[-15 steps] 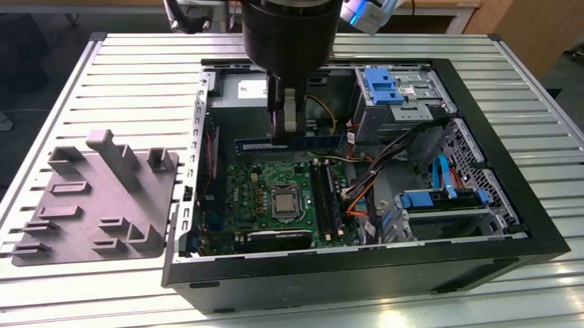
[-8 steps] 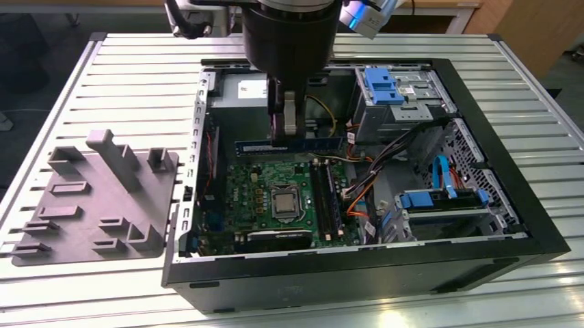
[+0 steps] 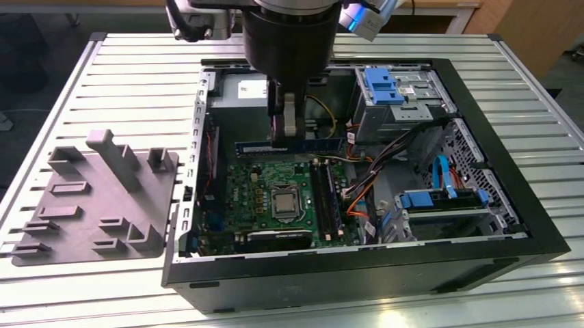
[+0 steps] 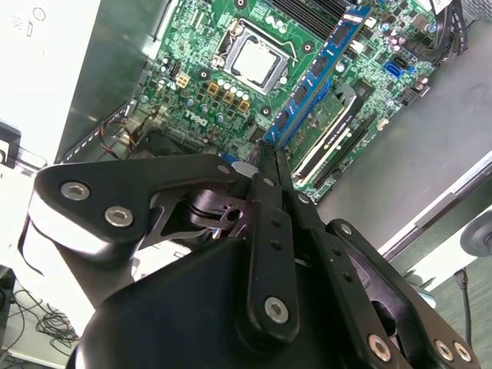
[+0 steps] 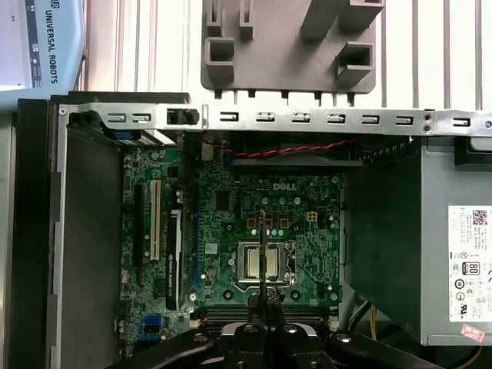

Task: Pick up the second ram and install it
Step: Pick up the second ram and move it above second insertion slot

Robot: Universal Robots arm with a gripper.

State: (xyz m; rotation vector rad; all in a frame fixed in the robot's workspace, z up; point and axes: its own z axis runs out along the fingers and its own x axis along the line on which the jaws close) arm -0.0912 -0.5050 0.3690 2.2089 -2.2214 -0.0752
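1. Hand (image 4: 269,150) is closed narrow on the second ram (image 3: 315,145), pinching its flat faces near mid-length. The stick sits above the motherboard (image 5: 231,223) under the hand, not seated.
2. My guess: light, stiff, thin, fragile. Grip bare board; avoid contacts and chips.
3. Printed white label (image 5: 470,269) on the power supply, off to the hand's side.
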